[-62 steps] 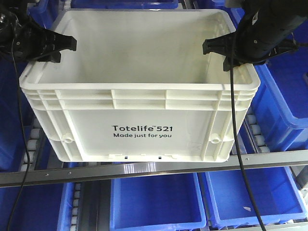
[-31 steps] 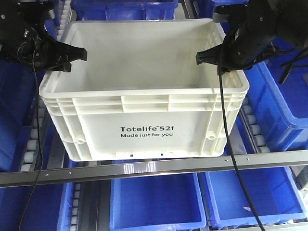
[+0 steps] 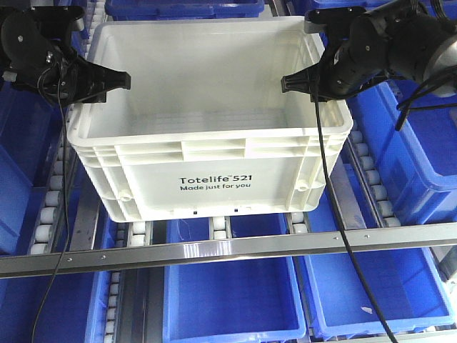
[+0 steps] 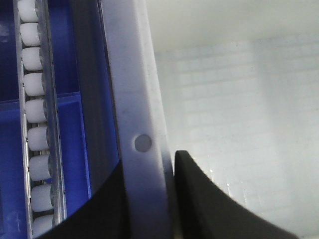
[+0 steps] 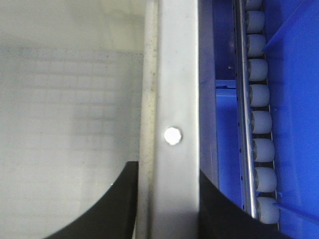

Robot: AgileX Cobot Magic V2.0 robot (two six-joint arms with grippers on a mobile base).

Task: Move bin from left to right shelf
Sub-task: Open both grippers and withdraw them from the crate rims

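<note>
Blue plastic bins are seen on every side of the front view: two open ones on a lower level beneath a shiny steel rail, one large bin at the right edge, others along the left edge and at the top. Rows of small white rollers are set in metal tracks between the bins. The same rollers are shown in the wrist views. Even, bright light is cast throughout.
</note>
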